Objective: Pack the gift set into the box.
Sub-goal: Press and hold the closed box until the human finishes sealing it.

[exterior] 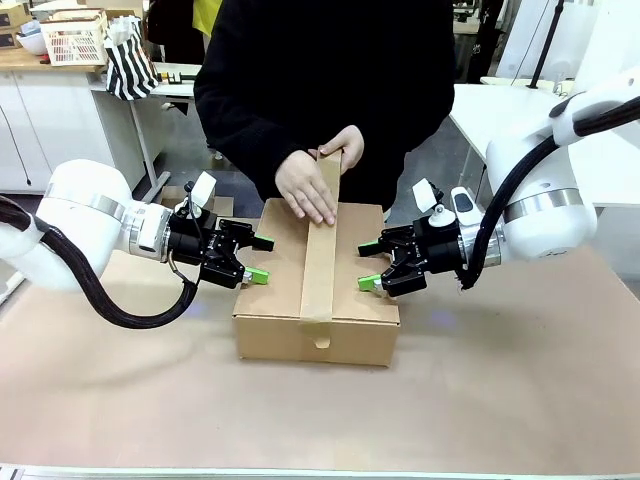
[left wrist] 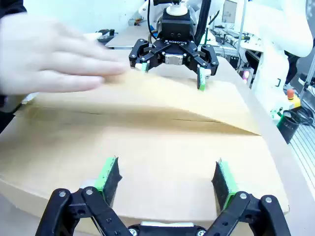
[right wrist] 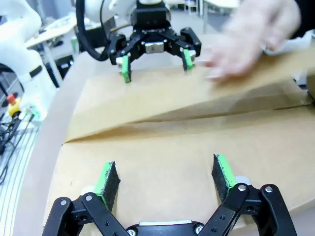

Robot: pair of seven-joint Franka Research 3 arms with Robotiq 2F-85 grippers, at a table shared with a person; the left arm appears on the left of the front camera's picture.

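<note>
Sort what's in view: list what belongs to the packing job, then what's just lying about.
Job:
box, closed
tape strip along its seam
person's hand pressing the tape
left gripper, open, at the box's side
right gripper, open, opposite

Lying about:
white basket
striped bag

The box sits at the middle of the frame on the table. My left gripper is at its left edge, my right gripper at its right edge, facing each other across the lid. A tape strip runs down the lid's middle, front to back. The person's hand lies on the lid's far part, above centre.
</note>
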